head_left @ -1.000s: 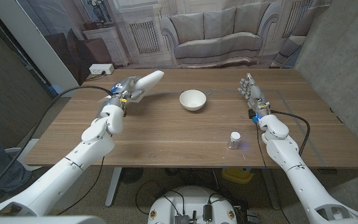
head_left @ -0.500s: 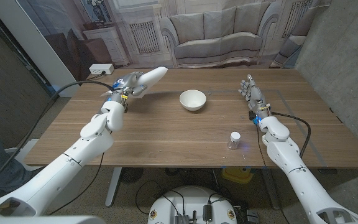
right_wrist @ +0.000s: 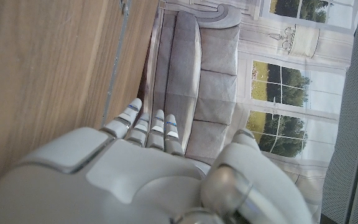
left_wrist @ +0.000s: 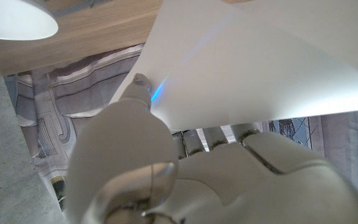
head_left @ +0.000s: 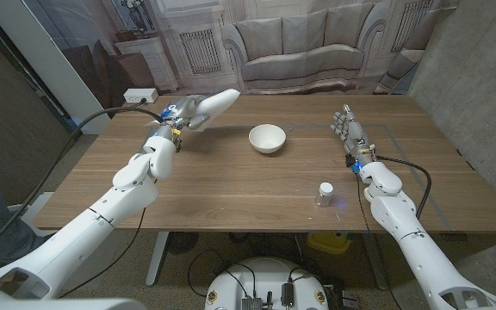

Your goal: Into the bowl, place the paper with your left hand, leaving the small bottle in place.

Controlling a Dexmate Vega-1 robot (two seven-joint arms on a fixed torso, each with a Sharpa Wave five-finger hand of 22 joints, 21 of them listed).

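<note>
My left hand [head_left: 182, 114] hangs above the far left of the table and holds a white sheet of paper [head_left: 213, 104] that sticks out toward the white bowl [head_left: 267, 138]. In the left wrist view the paper [left_wrist: 260, 68] spreads over my fingers [left_wrist: 143, 93], and the bowl [left_wrist: 14, 18] lies beyond its edge. The bowl sits near the table's far middle with nothing in it. A small clear bottle [head_left: 325, 194] with a white cap stands at the front right. My right hand [head_left: 349, 129] stands on its edge at the right, fingers straight, holding nothing.
The wooden table [head_left: 231, 189] ends close behind the bowl, with a sofa backdrop past it. A black cable [head_left: 403, 164] runs across the table by my right forearm. In the right wrist view my right hand [right_wrist: 142, 162] is beside bare wood.
My left hand has carried the paper a little to the right, toward the bowl, and slightly farther back. The right hand, bowl and bottle have not moved.
</note>
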